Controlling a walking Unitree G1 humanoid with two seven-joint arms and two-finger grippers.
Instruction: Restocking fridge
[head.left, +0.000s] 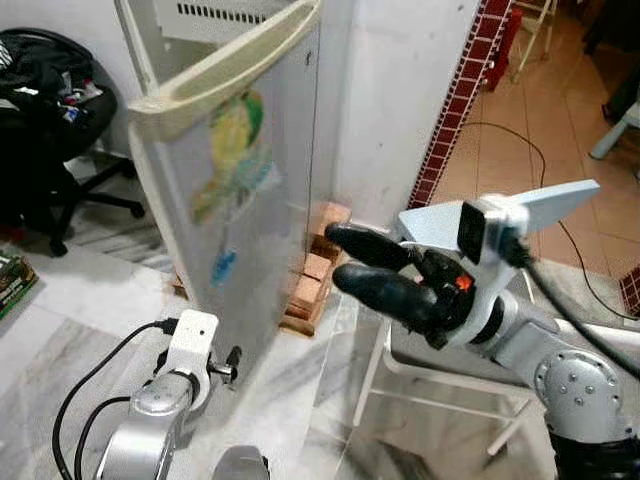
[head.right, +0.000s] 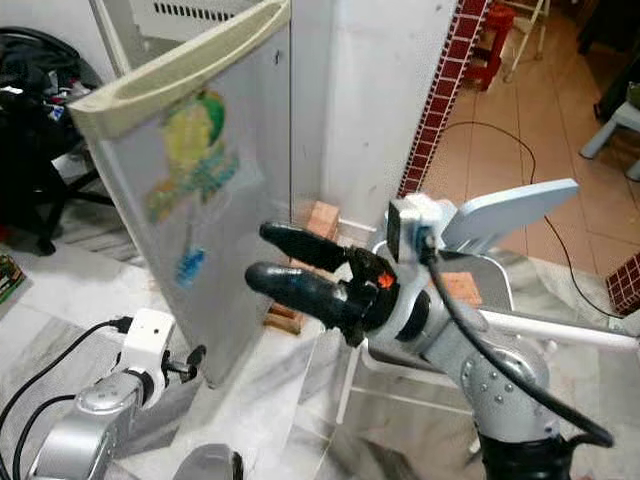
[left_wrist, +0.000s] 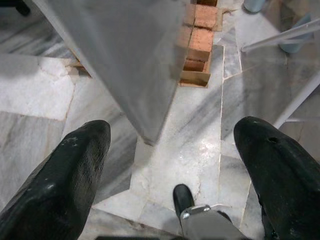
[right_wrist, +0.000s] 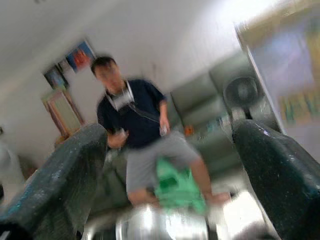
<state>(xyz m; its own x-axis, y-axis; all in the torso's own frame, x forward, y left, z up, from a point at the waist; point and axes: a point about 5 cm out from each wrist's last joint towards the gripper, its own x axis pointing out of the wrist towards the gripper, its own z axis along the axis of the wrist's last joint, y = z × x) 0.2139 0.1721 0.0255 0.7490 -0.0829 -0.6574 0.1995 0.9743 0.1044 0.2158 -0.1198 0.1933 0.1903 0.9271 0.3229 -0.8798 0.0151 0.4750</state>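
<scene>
One fridge door (head.left: 245, 190) (two stickers on it), two claws, one person (right_wrist: 145, 145), one office chair (head.left: 55, 120).

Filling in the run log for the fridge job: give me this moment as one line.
fridge door: ajar | right gripper: raised beside door, open, empty | left gripper: well above floor, open, empty | person: seated

The right wrist view blurs a person (right_wrist: 142, 135); the fridge door (head.left: 235, 190) is cropped.

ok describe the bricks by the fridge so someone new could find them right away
Start at the grey fridge door, swung open with a yellow and green sticker on its face. Follow its far edge down to the marble floor, at the foot of the white wall. There sits a short stack of bricks: the only orange-red blocks on the pale, grey-veined floor.
</scene>
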